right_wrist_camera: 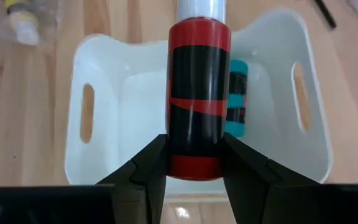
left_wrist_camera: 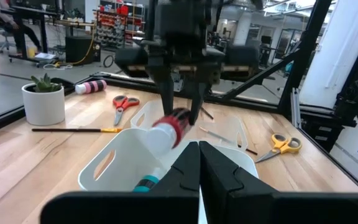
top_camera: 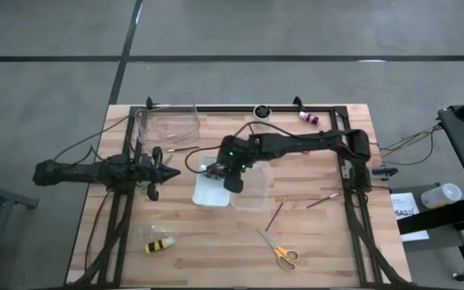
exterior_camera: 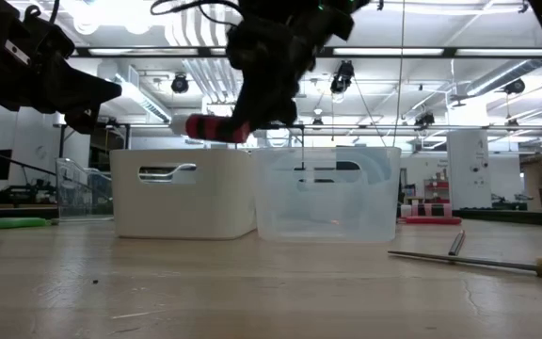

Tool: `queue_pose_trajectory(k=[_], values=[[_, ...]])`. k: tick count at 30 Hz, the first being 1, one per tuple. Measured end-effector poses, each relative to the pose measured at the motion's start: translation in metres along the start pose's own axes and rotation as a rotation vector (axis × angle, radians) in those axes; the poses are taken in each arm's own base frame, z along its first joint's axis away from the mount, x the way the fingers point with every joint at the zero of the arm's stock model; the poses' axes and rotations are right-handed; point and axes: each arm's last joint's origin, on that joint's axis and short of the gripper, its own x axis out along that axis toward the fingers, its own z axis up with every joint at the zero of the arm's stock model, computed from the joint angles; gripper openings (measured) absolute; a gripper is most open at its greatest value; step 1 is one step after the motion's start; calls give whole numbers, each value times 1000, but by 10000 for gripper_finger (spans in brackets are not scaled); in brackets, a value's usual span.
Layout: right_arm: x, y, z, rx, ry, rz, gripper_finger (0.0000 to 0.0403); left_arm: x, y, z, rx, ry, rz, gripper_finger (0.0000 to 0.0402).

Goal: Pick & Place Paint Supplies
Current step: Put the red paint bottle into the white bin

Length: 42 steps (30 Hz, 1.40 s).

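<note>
Currently the right gripper (right_wrist_camera: 194, 163) clamps the red paint bottle (right_wrist_camera: 196, 99) across its lower body, holding it directly above the white bin (right_wrist_camera: 104, 87). The bottle is a rigid plastic cylinder with a glossy red-and-black label and a white cap end; it is judged light, stiff and somewhat slippery, so a grip across the straight-sided midsection is the most secure. A teal bottle (right_wrist_camera: 236, 99) already lies inside the white bin. A clear bin (top_camera: 252, 189) stands touching the white one; both are smooth moulded plastic with cut-out handles. The left gripper (top_camera: 161, 171) waits beside the bins with its fingers fully closed and empty. Yellow-handled scissors (top_camera: 280, 253) and a yellow-and-black bottle (top_camera: 159, 244) lie on the wooden slat table (top_camera: 216, 250).
</note>
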Motion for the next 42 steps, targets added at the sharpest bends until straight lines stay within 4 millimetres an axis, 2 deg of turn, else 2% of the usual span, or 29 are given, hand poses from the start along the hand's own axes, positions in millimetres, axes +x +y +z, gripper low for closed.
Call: queue_pose_trajectory(k=[3,8,13,19,27,30,37,42], values=[[7,-2,-13,40,-49,-35,125,0,0,0,0,2,0,1],[24,-7,-31,84,-28,-46,125,0,0,-1,1,8,1,1],[29,-4,-33,84,-21,-43,125,0,0,-1,0,7,1,1],[26,8,-30,29,7,-16,125,0,0,0,0,7,1,1],[17,23,-15,-64,-45,23,125,0,0,-1,1,7,1,1],[24,22,-15,-57,-26,18,125,0,0,-1,0,7,1,1],[56,22,-12,-55,126,11,125,1,0,-1,1,10,2,1],[56,25,1,-51,200,-8,125,1,0,-1,1,14,2,1]])
